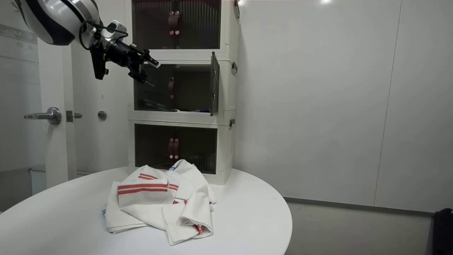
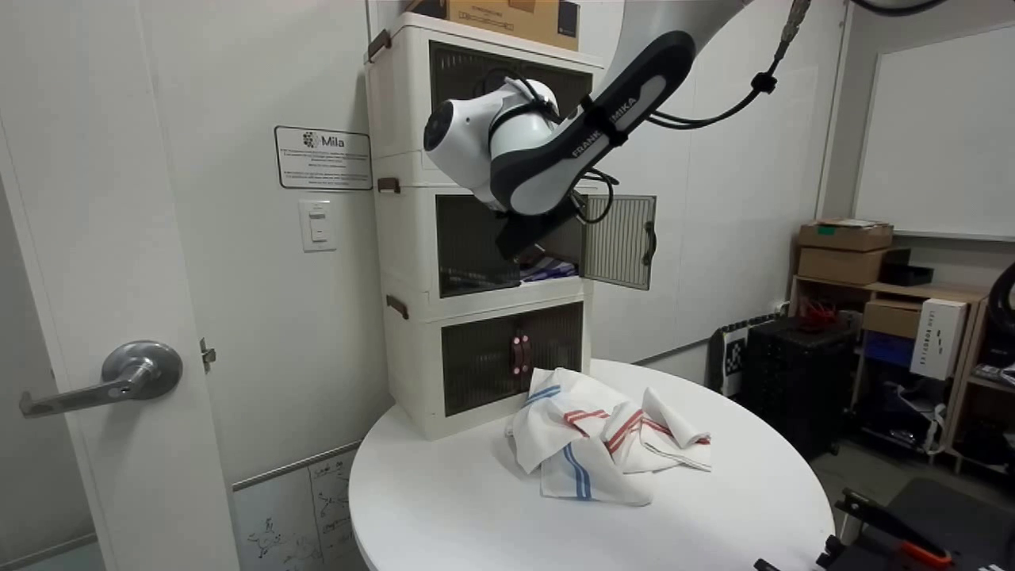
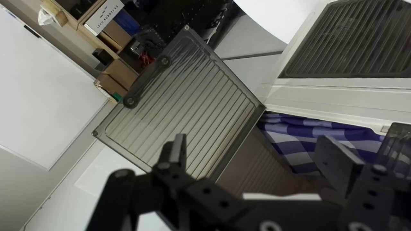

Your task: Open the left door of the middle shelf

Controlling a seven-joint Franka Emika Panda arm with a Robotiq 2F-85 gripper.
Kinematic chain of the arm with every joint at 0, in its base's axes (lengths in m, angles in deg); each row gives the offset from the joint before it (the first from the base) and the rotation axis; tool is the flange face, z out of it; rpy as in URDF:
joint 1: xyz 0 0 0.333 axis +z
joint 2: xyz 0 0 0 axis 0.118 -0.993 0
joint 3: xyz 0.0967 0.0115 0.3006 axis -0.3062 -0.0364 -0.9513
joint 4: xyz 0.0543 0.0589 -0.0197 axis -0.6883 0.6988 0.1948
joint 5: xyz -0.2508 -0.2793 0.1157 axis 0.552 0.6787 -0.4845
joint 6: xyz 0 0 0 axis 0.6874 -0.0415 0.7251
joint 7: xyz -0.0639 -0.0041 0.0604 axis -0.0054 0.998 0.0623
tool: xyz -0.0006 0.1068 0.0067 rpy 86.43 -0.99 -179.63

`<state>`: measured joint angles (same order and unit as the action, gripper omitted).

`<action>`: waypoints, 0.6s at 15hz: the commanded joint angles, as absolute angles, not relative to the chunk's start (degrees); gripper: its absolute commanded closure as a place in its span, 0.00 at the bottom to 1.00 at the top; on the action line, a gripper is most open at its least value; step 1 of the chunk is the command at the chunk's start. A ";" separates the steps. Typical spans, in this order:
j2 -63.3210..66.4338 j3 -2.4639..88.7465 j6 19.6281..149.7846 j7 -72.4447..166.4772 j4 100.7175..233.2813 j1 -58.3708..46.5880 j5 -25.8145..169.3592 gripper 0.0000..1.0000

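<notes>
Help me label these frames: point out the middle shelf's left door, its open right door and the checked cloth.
Left door (image 2: pixel 477 247): in an exterior view, on its pane.
Right door (image 3: pixel 189 106): wrist view, on its ribbed pane.
Checked cloth (image 3: pixel 297 141): wrist view, on its visible middle.

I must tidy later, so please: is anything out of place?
Yes: striped dish towels lie crumpled, untidily, on the round table. The right door of the middle shelf stands open, uneven beside the left door, apparently shut.

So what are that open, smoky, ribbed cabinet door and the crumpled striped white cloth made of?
Open, smoky, ribbed cabinet door: probably glossy plastic, being see-through and evenly ridged; possibly glass. Crumpled striped white cloth: matte fabric, folding softly without shine, perhaps cotton.
</notes>
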<state>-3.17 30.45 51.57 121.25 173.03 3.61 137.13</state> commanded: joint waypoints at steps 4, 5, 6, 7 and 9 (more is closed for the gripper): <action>-7.65 32.93 51.72 122.57 168.03 4.55 139.92 0.00; -8.11 33.06 51.76 122.46 167.40 4.60 140.06 0.00; -8.49 33.02 51.63 122.25 166.74 4.74 139.88 0.00; -8.90 33.03 51.71 122.00 166.16 4.76 139.77 0.00; -9.40 32.78 51.58 121.42 164.92 5.12 139.24 0.00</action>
